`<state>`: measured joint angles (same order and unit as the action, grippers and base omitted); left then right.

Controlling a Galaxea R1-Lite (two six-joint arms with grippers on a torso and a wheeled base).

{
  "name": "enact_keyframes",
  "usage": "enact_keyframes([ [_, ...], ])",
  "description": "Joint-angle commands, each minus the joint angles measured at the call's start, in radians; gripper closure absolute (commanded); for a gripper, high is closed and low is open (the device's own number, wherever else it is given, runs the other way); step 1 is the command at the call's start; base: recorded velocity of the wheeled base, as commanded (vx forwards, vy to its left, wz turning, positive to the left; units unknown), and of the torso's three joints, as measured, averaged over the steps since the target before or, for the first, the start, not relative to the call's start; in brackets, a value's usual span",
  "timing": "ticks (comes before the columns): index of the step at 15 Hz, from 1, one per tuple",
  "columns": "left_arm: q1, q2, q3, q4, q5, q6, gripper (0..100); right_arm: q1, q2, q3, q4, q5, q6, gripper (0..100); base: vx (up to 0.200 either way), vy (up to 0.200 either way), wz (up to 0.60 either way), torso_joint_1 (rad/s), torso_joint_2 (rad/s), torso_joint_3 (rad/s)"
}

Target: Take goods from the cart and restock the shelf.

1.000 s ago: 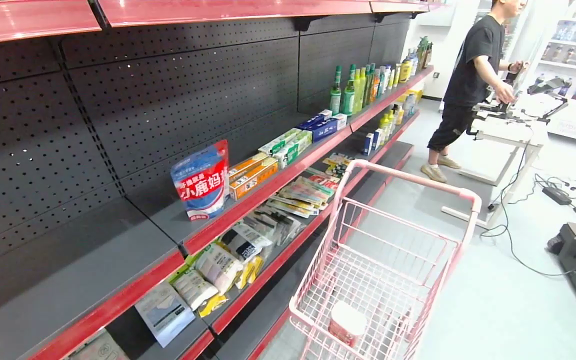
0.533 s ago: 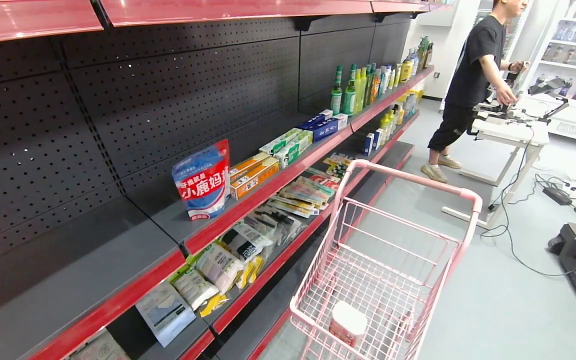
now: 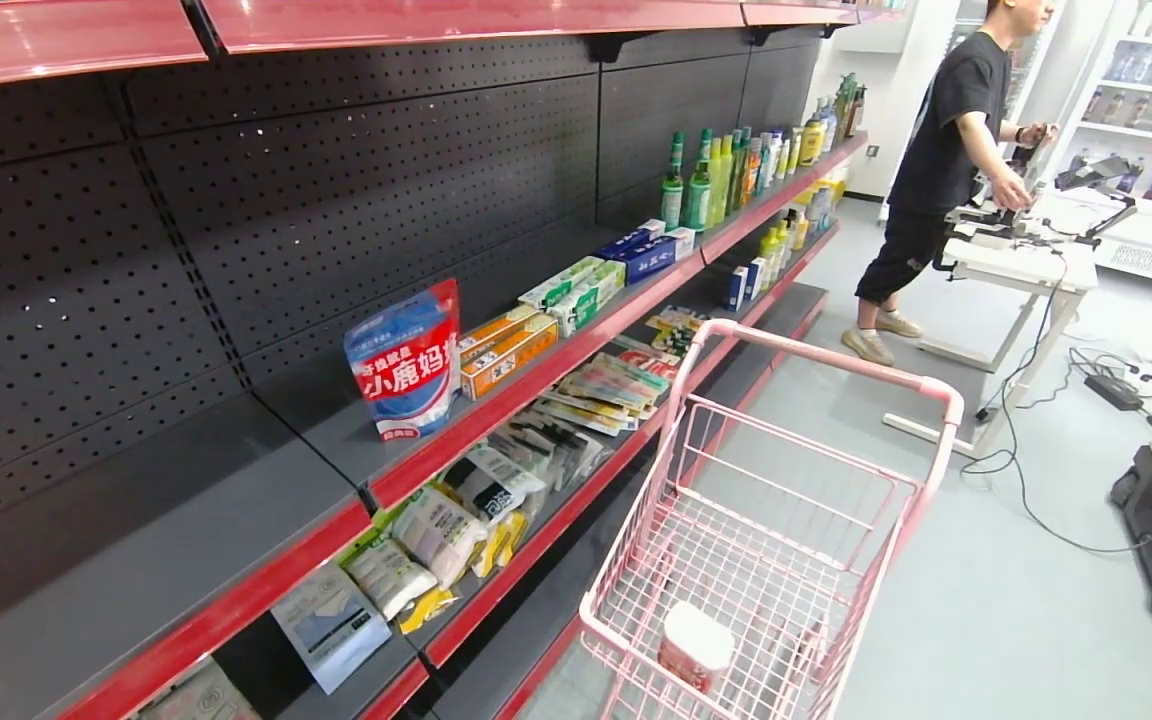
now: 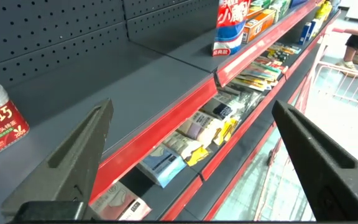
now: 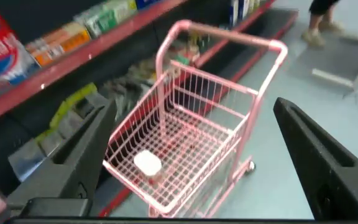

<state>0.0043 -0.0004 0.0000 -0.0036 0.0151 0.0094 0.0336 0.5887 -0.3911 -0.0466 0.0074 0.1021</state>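
My left gripper (image 4: 192, 106) is spread wide, facing the grey, red-edged metal shelf (image 4: 135, 81). My right gripper (image 5: 194, 102) is spread too, facing the pink wire shopping cart (image 3: 836, 360), which stands lower centre in the head view. A white-and-red cylindrical tub (image 3: 696, 648) lies in its basket.

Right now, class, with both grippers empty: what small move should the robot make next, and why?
Probably lower the right gripper toward the white-lidded canister in the pink cart: its jaws are open, empty, and facing the basket.

pink cart (image 3: 786, 520); red-edged grey shelf (image 3: 536, 375)
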Motion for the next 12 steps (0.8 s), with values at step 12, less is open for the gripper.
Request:
enact_keyframes([
  [12,0.0,0.0,0.0,-0.001,0.0,0.0,0,0.132,1.491,-0.293,-0.225,0.22,-0.496,0,0.0,0.0,0.0,0.0,0.0,0.0],
])
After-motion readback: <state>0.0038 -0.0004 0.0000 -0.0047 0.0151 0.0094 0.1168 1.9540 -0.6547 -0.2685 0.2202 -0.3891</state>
